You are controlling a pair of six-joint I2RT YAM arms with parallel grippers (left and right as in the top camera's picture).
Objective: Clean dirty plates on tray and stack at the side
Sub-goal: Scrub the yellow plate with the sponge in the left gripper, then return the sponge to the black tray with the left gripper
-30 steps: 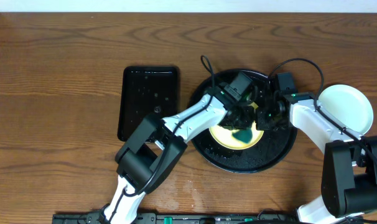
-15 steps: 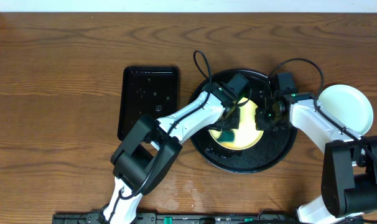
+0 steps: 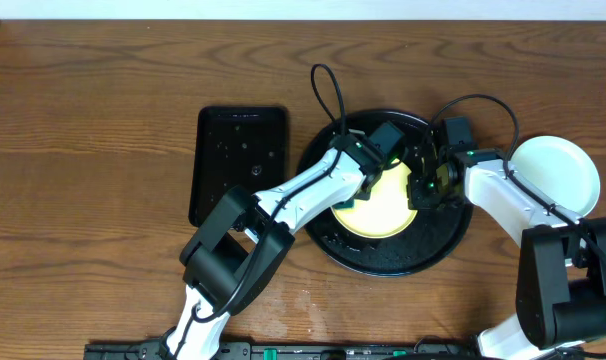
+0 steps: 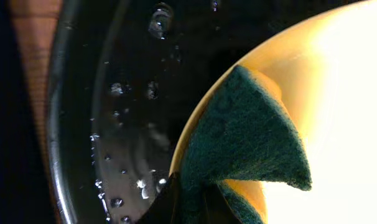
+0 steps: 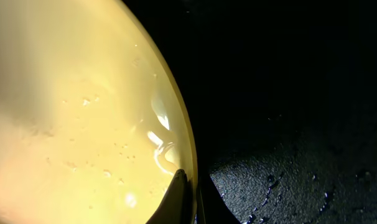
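On the round black tray (image 3: 395, 258), right of centre on the counter (image 3: 103, 110), sits the yellow plate (image 3: 385, 210). Its visible face is glossy pale yellow. The right wrist view shows small beads and streaks of water near its rim. Whether it lies flat or is tipped cannot be told.

Left hand (image 3: 367, 188) covers the plate's upper-left part and is closed on a dark green sponge (image 4: 244, 140). The left wrist view shows the sponge pinched at its lower end between the fingertips. Its wedge-shaped body lies inside the plate's rim, over the plate.

Right hand (image 5: 187, 198) is at the plate's right edge, its fingertips closed tight on the rim.

The tray is wet, with droplets scattered over its floor and inner wall. Both hands and their wrists hide the plate's far rim and much of the tray's far half from overhead. Black cables (image 3: 328, 100) loop above them.

A pale plate (image 3: 555, 172) lies on the counter near the tray's right edge, apart from it. The right arm (image 3: 503, 195) crosses its lower-left edge. Whether it is one plate or more cannot be told.

A small tray (image 3: 239, 160), black, rectangular and beaded with water, lies left of the round one, apart from it. The left arm (image 3: 283, 200) reaches up from the near edge and passes over the gap between the two trays.
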